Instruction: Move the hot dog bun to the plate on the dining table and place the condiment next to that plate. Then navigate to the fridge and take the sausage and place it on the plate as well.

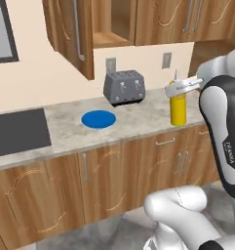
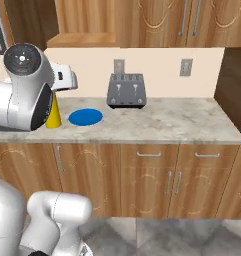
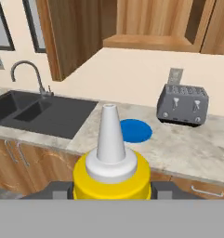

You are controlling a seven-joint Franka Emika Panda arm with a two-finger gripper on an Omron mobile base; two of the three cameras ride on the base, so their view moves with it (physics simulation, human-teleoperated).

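We have the hand (image 1: 183, 86) closed around the neck of the condiment (image 1: 178, 108), which stands at the counter (image 1: 138, 122) edge near the blue plate (image 1: 98, 119), so next we lift it and carry it to the dining table.

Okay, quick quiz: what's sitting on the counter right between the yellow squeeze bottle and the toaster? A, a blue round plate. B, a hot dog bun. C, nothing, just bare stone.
A: a blue round plate separates the condiment from the toaster.
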